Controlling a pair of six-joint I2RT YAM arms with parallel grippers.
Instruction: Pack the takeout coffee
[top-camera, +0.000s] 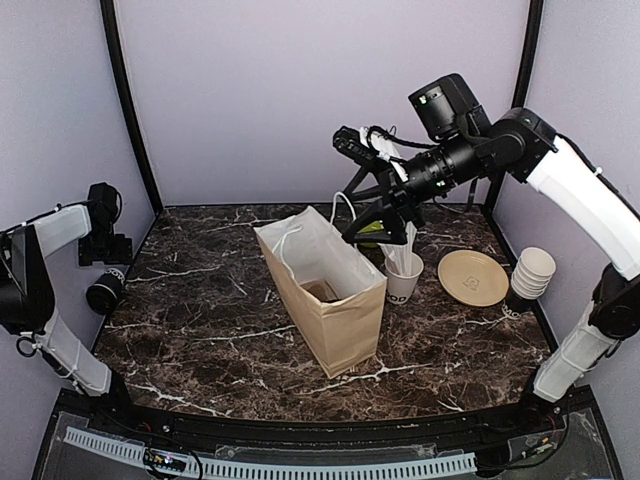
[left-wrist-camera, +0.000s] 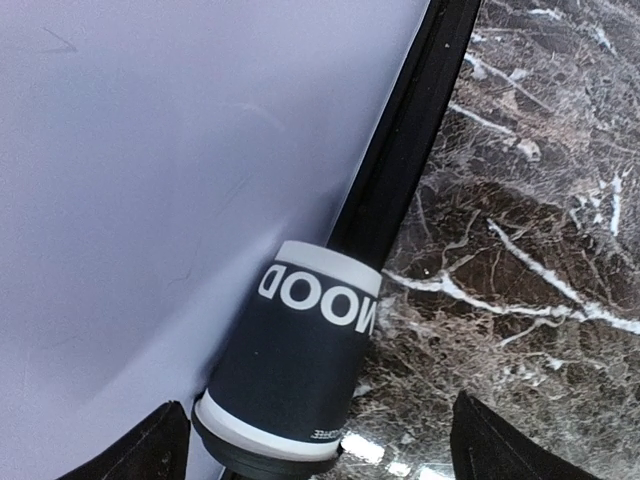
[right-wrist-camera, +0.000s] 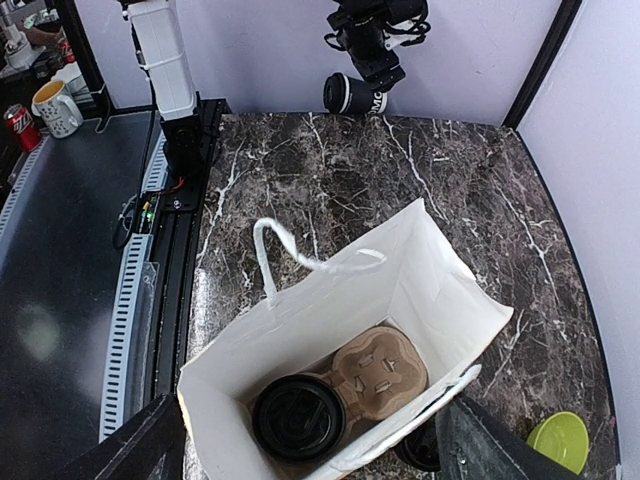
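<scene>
Found one takeout coffee, a black paper cup under a black plastic lid (right-wrist-camera: 298, 417), standing upright inside a tall brown paper bag with a white lining (right-wrist-camera: 440, 300), lid up, seated in one pocket of a tan moulded cardboard cup carrier (right-wrist-camera: 382, 368) on the bag's floor. Spotted a second takeout coffee, black paper with a white band of lettering near its base and a black lid (left-wrist-camera: 290, 370), lying on its side at the far left edge of the dark marble tabletop (top-camera: 200, 320), resting over the black strip (left-wrist-camera: 400, 150) along that edge and leaning against the pale wall (left-wrist-camera: 150, 200). Saw the left gripper (top-camera: 106, 256) poised just over this fallen cup, fingers (left-wrist-camera: 140, 450) spread wide to either side of the lid end, clasping nothing. Could not tell whether the finger nearer the wall brushed the lid. Saw the right gripper (top-camera: 370, 228) hanging high above the bag's open mouth, fingers (right-wrist-camera: 500, 450) likewise splayed wide, carrying nothing. Noted the bag upright near the table's middle, well apart from the fallen cup, white cord handles (right-wrist-camera: 270, 260) arching over its rim. Picked out, just right of the bag, a white paper cup (top-camera: 403, 275) holding thin white sticks too small to name. Made out a round tan plate (top-camera: 472, 277) near that cup, then a nested stack of lidless cups (top-camera: 530, 272) close to the right wall. Glimpsed a lime-green disc (right-wrist-camera: 558, 440) on the marble beyond the bag.
</scene>
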